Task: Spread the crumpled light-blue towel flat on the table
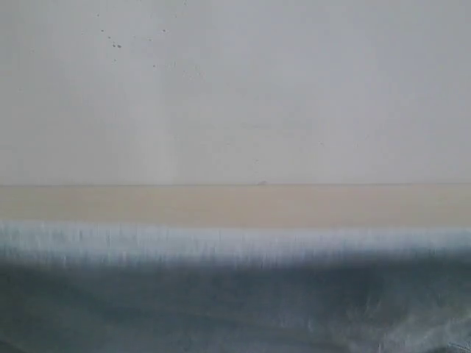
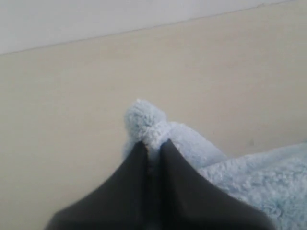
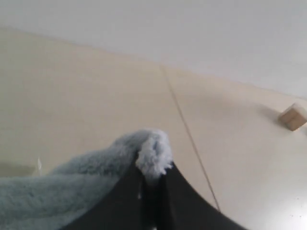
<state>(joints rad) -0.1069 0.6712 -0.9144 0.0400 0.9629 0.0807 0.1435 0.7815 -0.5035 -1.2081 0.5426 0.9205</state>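
Found the left end effector (image 2: 153, 143) pinched shut on a fluffy corner tuft of the towel (image 2: 144, 117), angled down toward the counter (image 2: 72, 120). Found the right end effector (image 3: 154, 167) likewise clamped tight on another towel edge. Saw the towel spanning the exterior foreground, blurred, with a counter strip behind.

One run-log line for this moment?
left pincer: shut on towel | right pincer: shut on towel | wooden block: on table, apart from towel
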